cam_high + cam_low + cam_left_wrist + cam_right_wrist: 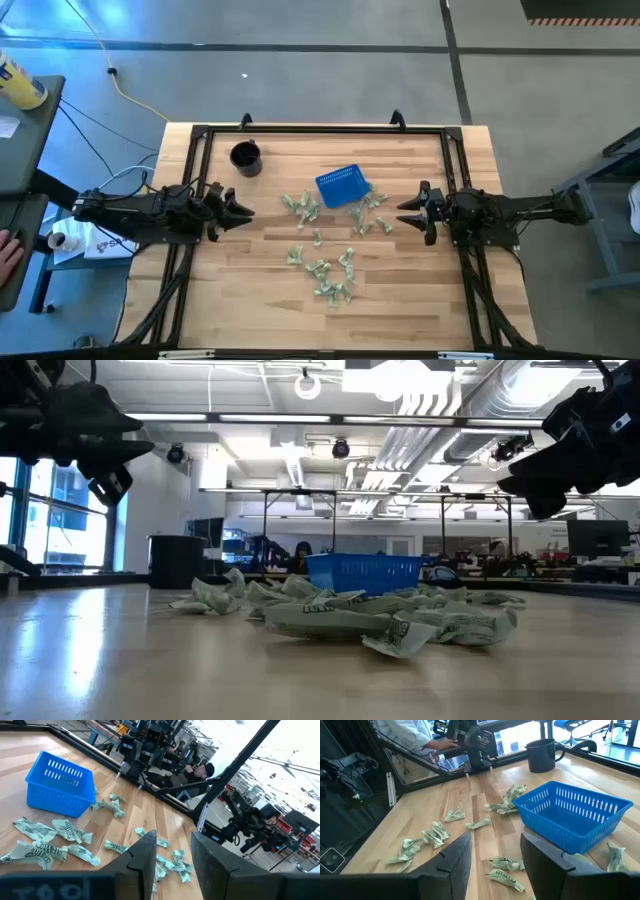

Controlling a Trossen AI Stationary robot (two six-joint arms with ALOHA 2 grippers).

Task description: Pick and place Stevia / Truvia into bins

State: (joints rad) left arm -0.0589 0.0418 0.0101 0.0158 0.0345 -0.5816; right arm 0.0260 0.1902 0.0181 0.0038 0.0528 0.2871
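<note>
Several crumpled pale green and white packets (322,268) lie loose on the wooden table, in clusters around and in front of the blue basket (340,186). The basket stands on its base near the table's middle, also seen in the low view (365,572). My left gripper (243,210) hovers open over the table's left side, raised clear of the wood (100,455). My right gripper (408,215) hovers open at the right, beside the basket's packets (372,210). In the left wrist view the basket (57,785) and packets (70,832) lie ahead of the open gripper (172,865).
A black cup (246,158) stands near the far left corner, also in the right wrist view (542,755). A black metal frame (320,130) borders the table. A person's hand (8,255) shows beyond the left edge; a person in white (410,735) stands behind the left arm.
</note>
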